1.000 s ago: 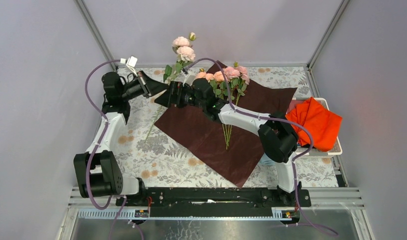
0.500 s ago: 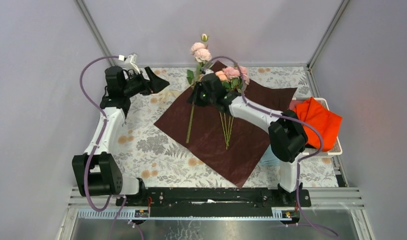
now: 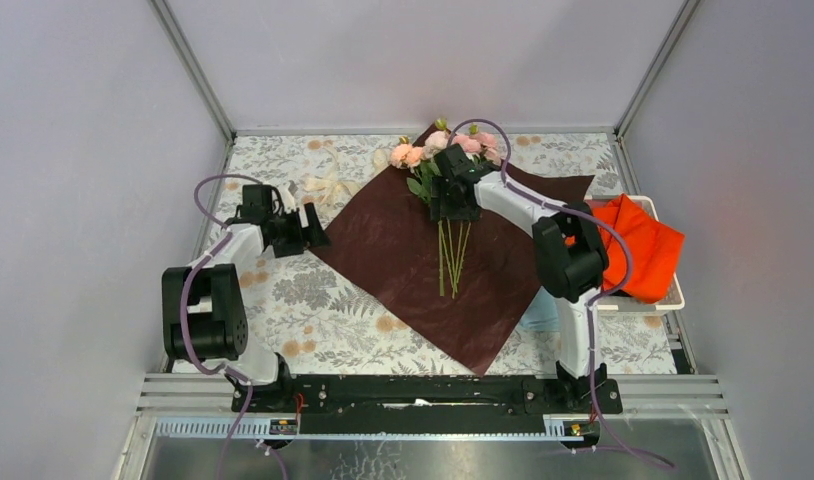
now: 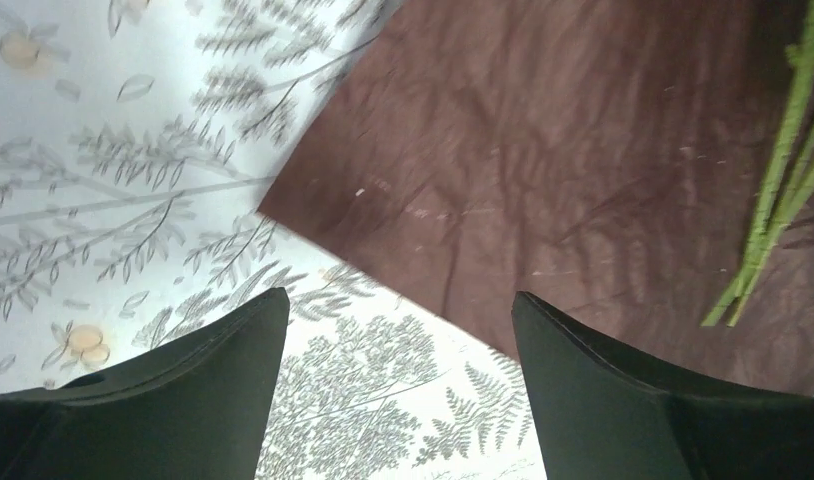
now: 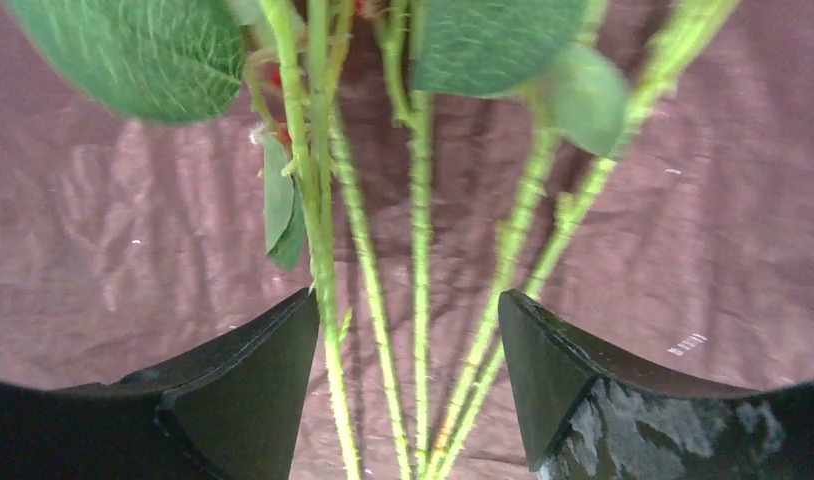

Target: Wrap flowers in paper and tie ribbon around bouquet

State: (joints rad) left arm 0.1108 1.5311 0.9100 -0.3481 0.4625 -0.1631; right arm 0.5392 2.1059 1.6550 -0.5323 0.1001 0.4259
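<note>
Change, top view: last loose stem no longer up in the air, now down with the other flowers (image 3: 445, 155) on the paper (image 3: 383, 250). Blooms at the far corner, stems (image 3: 449, 255) pointing toward the near edge.
Left claw, top view: left claw (image 3: 310, 232) pulled back low by the paper's left corner, wide open, holding nothing.
Right claw, top view: right claw (image 3: 448, 205) over the bunch just under the blooms.
Meaning for the task: gathering looks done, so pretty sure rolling the paper comes next. No cone yet, nothing tied.
Ribbon, top view: ribbon (image 3: 326, 186) in a curly heap on the tabletop (image 3: 313, 310) beyond the paper's left corner, near the left claw but not touching.
Containers, top view: white tray (image 3: 671, 297) at the right edge, orange-red cloth (image 3: 633, 245) bunched in it and spilling over the rim. Something pink also visible inside, at the far left. Light blue cloth (image 3: 539, 315) outside the tray, partly hidden behind the right arm.
Left wrist view: left claw (image 4: 398, 300) spread over the paper (image 4: 563, 150) edge and printed tabletop (image 4: 103, 200). Stem ends (image 4: 773, 200) off at far right, well apart.
Right wrist view: right claw (image 5: 408, 300) spread open astride the stems (image 5: 420, 250), not pinching any. Green leaves (image 5: 143, 50) up top, paper (image 5: 113, 220) underneath.
</note>
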